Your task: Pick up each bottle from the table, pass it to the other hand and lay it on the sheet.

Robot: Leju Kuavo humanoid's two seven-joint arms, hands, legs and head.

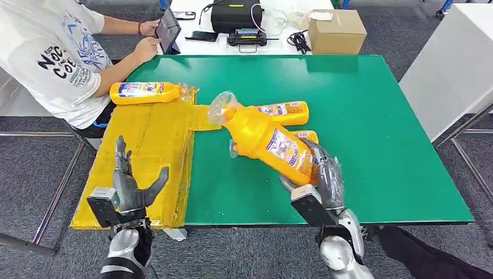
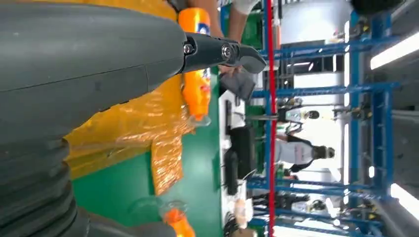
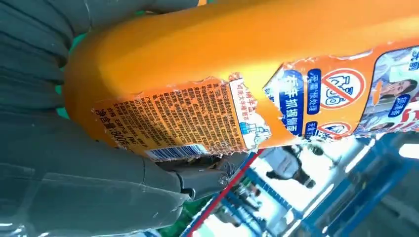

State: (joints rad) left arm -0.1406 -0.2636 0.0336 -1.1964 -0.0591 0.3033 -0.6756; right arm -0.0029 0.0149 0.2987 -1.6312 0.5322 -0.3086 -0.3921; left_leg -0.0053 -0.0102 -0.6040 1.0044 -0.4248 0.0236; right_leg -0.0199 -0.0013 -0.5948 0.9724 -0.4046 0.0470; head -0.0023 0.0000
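Landmark: flat green table top (image 1: 360,116).
Beyond its far edge: white desk (image 1: 279,43) carrying a brown cardboard box (image 1: 337,30), a black case (image 1: 235,14) and a black handheld controller (image 1: 247,38).
Beside its far left corner: seated person in a white printed T-shirt (image 1: 52,58), holding a dark tablet (image 1: 168,29).
Beneath it: grey carpet floor (image 1: 35,168).

We're seeing our left hand (image 2: 99,64) taking up the near side, thumb extended, holding nothing. An orange bottle (image 2: 196,74) is lying on the crinkled yellow sheet (image 2: 143,123) over the green table (image 2: 197,173); another bottle's orange neck (image 2: 177,222) is showing nearby.
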